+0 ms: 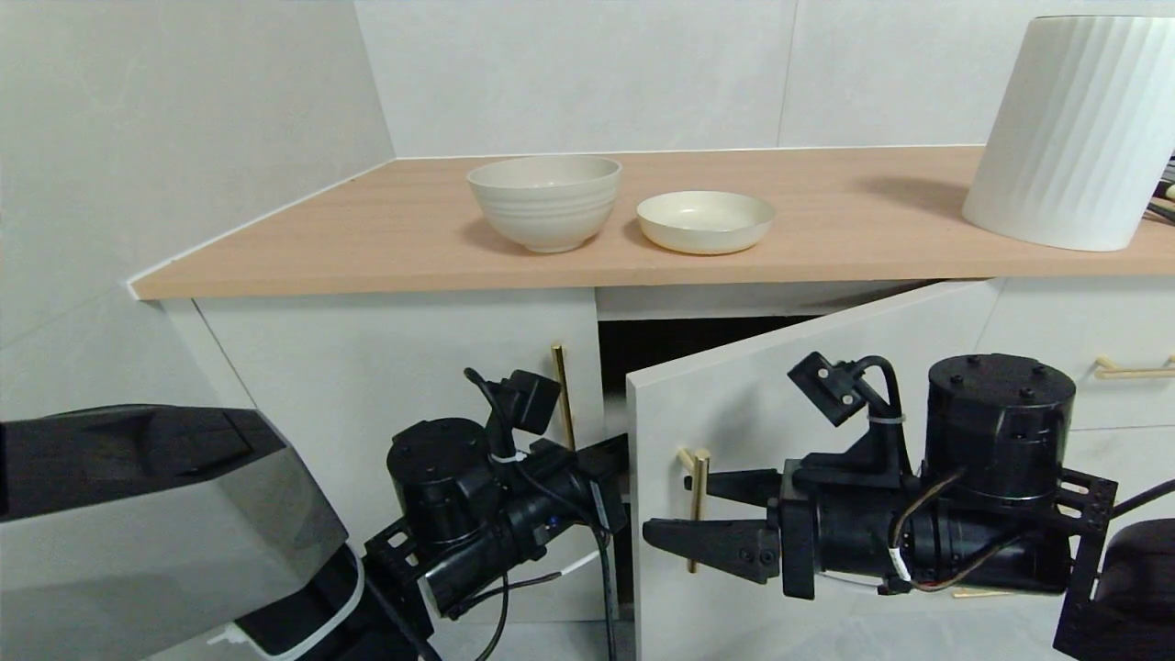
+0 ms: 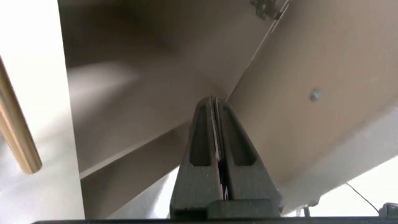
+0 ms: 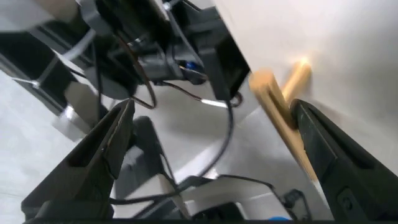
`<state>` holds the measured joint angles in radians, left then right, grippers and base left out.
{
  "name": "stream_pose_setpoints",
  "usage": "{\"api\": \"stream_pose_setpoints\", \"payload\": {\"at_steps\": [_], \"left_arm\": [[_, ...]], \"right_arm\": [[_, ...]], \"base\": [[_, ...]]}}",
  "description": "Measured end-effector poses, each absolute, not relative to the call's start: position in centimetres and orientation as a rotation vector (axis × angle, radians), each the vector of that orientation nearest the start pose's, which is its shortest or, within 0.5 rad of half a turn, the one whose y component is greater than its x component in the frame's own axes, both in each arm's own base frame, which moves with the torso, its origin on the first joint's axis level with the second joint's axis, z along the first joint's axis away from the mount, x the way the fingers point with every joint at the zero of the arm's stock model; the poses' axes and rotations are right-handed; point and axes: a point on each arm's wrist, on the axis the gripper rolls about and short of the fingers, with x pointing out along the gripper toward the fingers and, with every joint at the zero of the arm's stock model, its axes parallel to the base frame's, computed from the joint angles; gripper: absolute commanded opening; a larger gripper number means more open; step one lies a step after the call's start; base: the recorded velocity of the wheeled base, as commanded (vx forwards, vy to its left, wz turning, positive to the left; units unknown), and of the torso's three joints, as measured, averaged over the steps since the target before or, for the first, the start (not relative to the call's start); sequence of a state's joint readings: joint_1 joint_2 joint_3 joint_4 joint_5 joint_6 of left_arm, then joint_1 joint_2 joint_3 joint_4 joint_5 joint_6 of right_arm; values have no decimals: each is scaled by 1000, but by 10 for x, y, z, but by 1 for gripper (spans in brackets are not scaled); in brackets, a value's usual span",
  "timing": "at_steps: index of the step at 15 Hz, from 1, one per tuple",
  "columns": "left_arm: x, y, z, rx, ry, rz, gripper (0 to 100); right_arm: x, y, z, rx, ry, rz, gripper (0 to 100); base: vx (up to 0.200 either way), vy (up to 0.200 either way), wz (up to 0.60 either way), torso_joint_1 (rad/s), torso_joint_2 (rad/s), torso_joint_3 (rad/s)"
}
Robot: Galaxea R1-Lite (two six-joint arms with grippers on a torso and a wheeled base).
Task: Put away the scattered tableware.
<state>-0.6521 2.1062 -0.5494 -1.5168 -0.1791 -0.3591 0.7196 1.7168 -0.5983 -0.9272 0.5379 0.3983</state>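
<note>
Right gripper (image 1: 684, 508) is spread wide, nothing clamped, and the brass bar handle (image 1: 699, 496) stands inside that spread. The bar runs vertically and my fingers lie level, so they cross it at a right angle. In the wrist view the bar sits hard up against one finger and well off the other. I can't tell whether it actually touches.

The handle belongs to the cabinet door (image 1: 826, 367), which hangs ajar with its free edge swung toward me. There's a dark gap between it and the neighbouring closed door (image 1: 395, 367).

Left gripper (image 2: 214, 109) is pressed shut and empty, its tip poked into that gap just beside my right one, with bare cabinet panels ahead of it.

The tableware is nowhere near either tool. The bowl (image 1: 546, 202) and the shallow dish (image 1: 705, 220) sit upright side by side, apart, on the wooden countertop (image 1: 826, 248). That's well above both grippers and further back.

The bowl is up over my left gripper and the dish almost straight above the right, so each arm has its nearer piece.

As I judge it, the door comes first. The right gripper backs away from the bar, still open, while the left stays in the gap, and only then do I reach up.

A tall ribbed white container (image 1: 1074, 128) stands far out past my right arm. Pale tiled walls (image 1: 184, 138) box in the corner.
</note>
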Motion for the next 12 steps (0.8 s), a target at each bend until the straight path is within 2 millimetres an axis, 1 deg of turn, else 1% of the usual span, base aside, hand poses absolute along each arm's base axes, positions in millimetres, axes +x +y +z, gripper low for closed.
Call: {"api": "stream_pose_setpoints", "payload": {"at_steps": [2, 5, 8, 10, 12], "left_arm": [[262, -206, 81, -326, 187, -818, 0], [262, -205, 87, -317, 163, -819, 0], [265, -209, 90, -270, 158, -823, 0], [268, -211, 92, -247, 187, -821, 0], [270, -211, 98, -246, 191, -820, 0]], "right_arm": [[202, 189, 151, 305, 450, 1187, 100], [193, 173, 148, 306, 472, 1152, 100], [179, 159, 141, 291, 540, 1065, 100], [166, 157, 140, 254, 559, 935, 100], [152, 160, 142, 220, 530, 859, 100]], "base": [[0, 0, 0, 0, 0, 0], [0, 0, 0, 0, 0, 0], [0, 0, 0, 0, 0, 0], [0, 0, 0, 0, 0, 0], [0, 0, 0, 0, 0, 0]]}}
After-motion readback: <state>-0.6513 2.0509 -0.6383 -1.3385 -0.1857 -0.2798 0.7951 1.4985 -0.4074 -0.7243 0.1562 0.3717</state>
